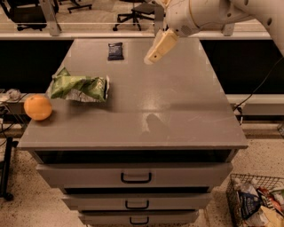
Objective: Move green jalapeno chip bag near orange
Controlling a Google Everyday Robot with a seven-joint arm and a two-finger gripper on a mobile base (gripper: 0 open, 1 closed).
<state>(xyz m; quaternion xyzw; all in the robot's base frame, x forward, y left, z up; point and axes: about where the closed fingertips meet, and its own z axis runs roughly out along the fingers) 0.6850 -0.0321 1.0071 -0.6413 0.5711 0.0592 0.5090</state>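
The green jalapeno chip bag lies crumpled on the left part of the grey cabinet top, its silvery end pointing right. The orange rests at the cabinet's left edge, a short way to the front left of the bag, with a small gap between them. My gripper hangs above the back middle of the top, well to the right of and behind the bag. It holds nothing and is apart from the bag.
A small dark packet lies at the back of the top, left of my gripper. Drawers with dark handles are below. A wire basket of packets stands on the floor at right. Office chairs stand behind.
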